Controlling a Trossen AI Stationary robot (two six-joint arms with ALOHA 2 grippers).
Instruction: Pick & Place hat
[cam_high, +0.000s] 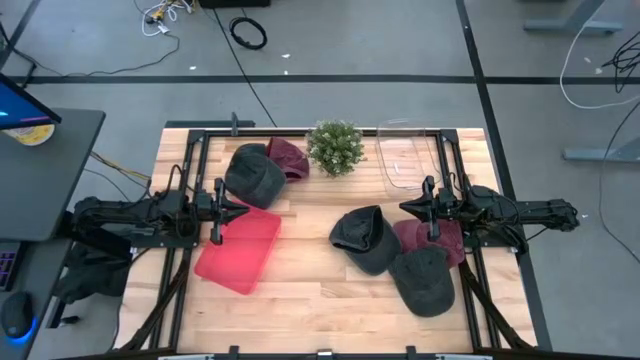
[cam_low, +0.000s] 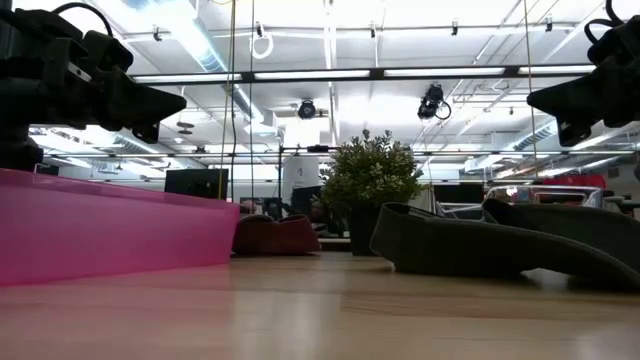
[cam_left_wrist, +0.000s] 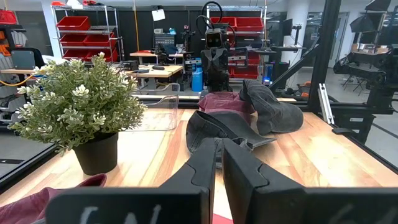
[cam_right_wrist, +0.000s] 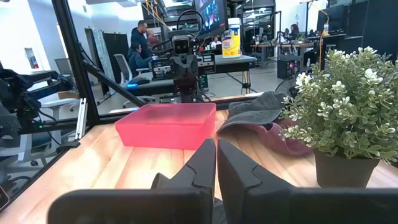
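Observation:
Several hats lie on the wooden table. A dark grey hat (cam_high: 255, 175) and a maroon hat (cam_high: 288, 158) lie at the far left, beside the pink bin (cam_high: 238, 250). On the right are a dark hat (cam_high: 365, 238), a maroon hat (cam_high: 432, 238) and a grey hat (cam_high: 422, 280), partly overlapping. My left gripper (cam_high: 244, 206) hovers level over the bin's far edge, shut and holding nothing (cam_left_wrist: 219, 148). My right gripper (cam_high: 404, 208) hovers level above the right-hand hats, shut with nothing in it (cam_right_wrist: 216, 149).
A potted plant (cam_high: 335, 147) stands at the far middle, with a clear plastic container (cam_high: 407, 160) to its right. Black frame rails (cam_high: 196, 170) run along both sides of the table. Bare wood (cam_high: 320, 300) shows at the near middle.

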